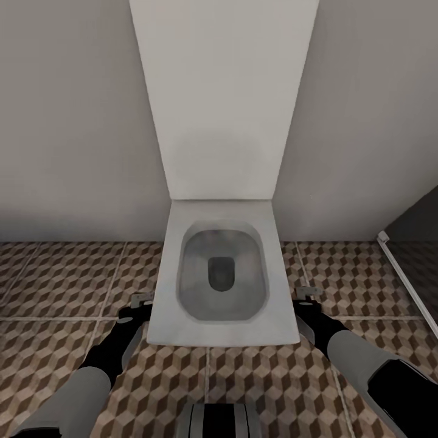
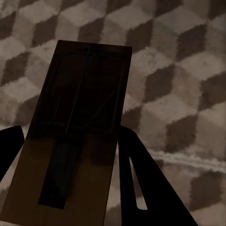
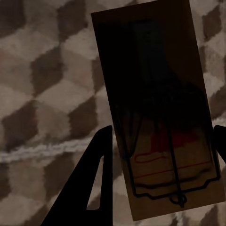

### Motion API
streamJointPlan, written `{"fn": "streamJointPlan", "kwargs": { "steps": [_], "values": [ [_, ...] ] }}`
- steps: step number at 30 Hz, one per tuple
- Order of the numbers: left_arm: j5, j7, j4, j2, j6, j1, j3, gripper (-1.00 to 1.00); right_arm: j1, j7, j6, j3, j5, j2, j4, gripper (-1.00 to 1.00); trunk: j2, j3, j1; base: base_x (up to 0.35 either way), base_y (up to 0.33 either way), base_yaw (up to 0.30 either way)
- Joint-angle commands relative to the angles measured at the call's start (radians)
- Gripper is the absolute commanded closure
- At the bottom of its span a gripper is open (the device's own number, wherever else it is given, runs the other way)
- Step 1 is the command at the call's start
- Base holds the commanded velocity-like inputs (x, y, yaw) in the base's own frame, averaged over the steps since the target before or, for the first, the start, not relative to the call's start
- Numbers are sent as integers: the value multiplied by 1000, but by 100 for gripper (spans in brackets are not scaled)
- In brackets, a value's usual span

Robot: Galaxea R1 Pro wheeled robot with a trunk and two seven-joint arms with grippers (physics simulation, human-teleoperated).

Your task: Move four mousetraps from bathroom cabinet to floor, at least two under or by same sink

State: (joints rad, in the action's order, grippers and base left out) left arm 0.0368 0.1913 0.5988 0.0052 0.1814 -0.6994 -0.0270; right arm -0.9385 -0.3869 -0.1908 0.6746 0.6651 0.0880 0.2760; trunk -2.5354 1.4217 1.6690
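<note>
A white square-bowled toilet (image 1: pixel 222 274) fills the frame's centre, standing on brown-and-beige cube-patterned floor tiles (image 1: pixel 55 286). At lower left the left pincer (image 1: pixel 142 301) clamps a dark brown wooden mousetrap (image 2: pixel 77 136) — at lower right the right pincer (image 1: pixel 307 294) clamps another dark wooden mousetrap (image 3: pixel 157 108), both above the tiles.

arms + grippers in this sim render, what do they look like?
Both arms have light grey forearm shells running into glossy black wrist sections. The left gripper and right gripper end in black tips. In the wrist views the fingers are flat, black and tapered, with a narrow slot. No cables or markings show.
</note>
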Motion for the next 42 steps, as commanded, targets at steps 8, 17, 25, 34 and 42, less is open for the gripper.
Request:
{"fn": "streamJointPlan", "kwargs": {
  "steps": [8,17,25,34,42],
  "values": [
    [3,5,2,0,5,0,1,100,0,-4,-4,8,7,2,4,100,0,1,0,93,0,4],
    [2,7,4,0,4,0,1,100,0,-4,-1,9,5,7,3,100,0,1,0,265,0,0],
    [2,7,4,0,4,0,0,100,0,-4,-2,10,4,9,-2,100,0,1,0,54,0,0],
    [2,7,3,0,4,0,0,100,0,-4,-3,13,3,14,-9,100,0,1,0,4,0,0],
    [3,6,1,0,5,0,-1,100,0,4,4,17,0,14,-87,100,0,1,0,0,0,0]
  ]
}}
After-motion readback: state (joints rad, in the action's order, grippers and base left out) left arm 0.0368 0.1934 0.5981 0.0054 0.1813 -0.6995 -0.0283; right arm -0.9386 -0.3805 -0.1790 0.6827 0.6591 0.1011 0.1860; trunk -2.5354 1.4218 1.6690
